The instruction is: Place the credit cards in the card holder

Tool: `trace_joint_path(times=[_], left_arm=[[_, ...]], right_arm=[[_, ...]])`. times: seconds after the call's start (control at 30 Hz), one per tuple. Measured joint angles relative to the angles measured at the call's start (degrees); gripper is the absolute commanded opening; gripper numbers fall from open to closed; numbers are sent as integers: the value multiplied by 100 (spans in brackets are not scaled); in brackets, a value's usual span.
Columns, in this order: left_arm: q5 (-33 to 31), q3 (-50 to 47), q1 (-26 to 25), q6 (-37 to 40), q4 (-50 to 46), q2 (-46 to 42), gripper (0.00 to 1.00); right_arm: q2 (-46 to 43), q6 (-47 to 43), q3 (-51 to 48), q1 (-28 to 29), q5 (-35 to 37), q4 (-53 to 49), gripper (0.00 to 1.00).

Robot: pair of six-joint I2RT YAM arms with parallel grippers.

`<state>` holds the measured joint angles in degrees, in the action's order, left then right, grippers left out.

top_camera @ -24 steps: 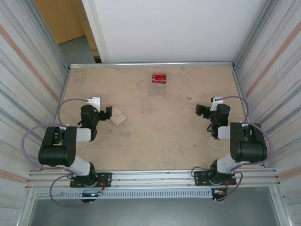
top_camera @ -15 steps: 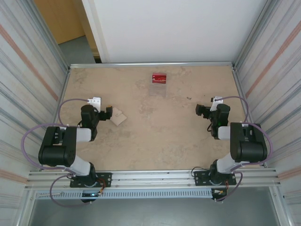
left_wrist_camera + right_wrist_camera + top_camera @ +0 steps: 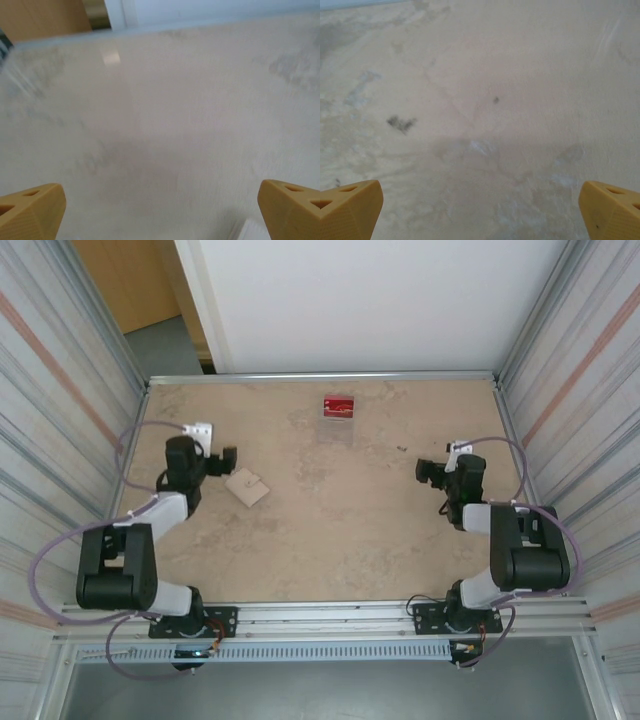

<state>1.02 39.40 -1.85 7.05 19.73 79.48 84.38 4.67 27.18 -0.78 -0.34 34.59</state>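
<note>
The left fingers are spread wide and hold nothing. They hang just beside the beige card holder, which lies flat on the left half of the desk and looks folded shut. The right fingers are just as wide and empty, over bare desk on the right. The red credit cards sit at the far middle edge, at the far end of a clear case, well apart from the 2 arms (how many cards are stacked I cannot tell).

The step in hand seems to be the left arm's retreat from the holder. In the left wrist view, only a pale corner shows beside the right-hand finger, probably the holder, so it sits off-centre. It would be wise to centre it between the fingers before closing. The holder is thin and flat, so 1 finger should come in low at an edge, ideally the flap side. The grip should be firm enough to pin the holder while the right arm inserts the cards.
</note>
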Motion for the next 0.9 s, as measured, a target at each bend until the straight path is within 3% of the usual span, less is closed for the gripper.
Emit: trace_joint_path(times=[0.23, 0.4, 0.5, 0.7, 0.9], left_arm=[[-50, 1895, 0, 33, -2938, -940, 99], [271, 2092, 2, -101, -4450, -1574, 99], [831, 1738, 229, -133, -4793, -1954, 99], [1167, 1099, 629, -188, -4975, -2131, 99], [1403, 1036, 623, -195, -4900, -2100, 99]], right_arm=[[-479, 94, 1945, 501, 201, -2002, 99], [188, 409, 3812, 962, 214, -3438, 99], [846, 568, 4730, 1384, 234, -4081, 98], [2131, 1434, 6000, 2011, 365, -5115, 73], [3163, 2688, 6712, 2162, 621, -5569, 66]])
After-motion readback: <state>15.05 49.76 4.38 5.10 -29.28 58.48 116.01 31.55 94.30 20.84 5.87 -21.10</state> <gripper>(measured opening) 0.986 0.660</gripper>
